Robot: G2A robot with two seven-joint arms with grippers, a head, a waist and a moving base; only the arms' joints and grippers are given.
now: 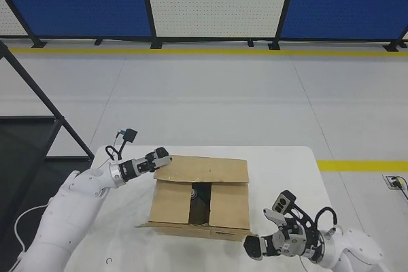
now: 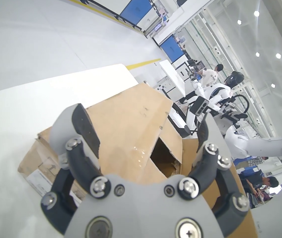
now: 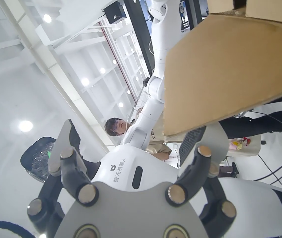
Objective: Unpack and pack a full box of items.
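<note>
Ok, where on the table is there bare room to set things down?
Bare table runs from the cardboard box to the table's right edge; a smaller patch lies left of the box. Crowded: left gripper at the box's far left corner, right gripper at its near right.

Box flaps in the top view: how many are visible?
4: far flap folded outward, near flap folded outward, left flap and right flap lying over the top, dark gap between them. None seems hidden.

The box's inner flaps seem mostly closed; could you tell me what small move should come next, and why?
Probably use the open left gripper at the box corner to fold the far flap in over the top: both inner flaps cover all but a narrow gap.
</note>
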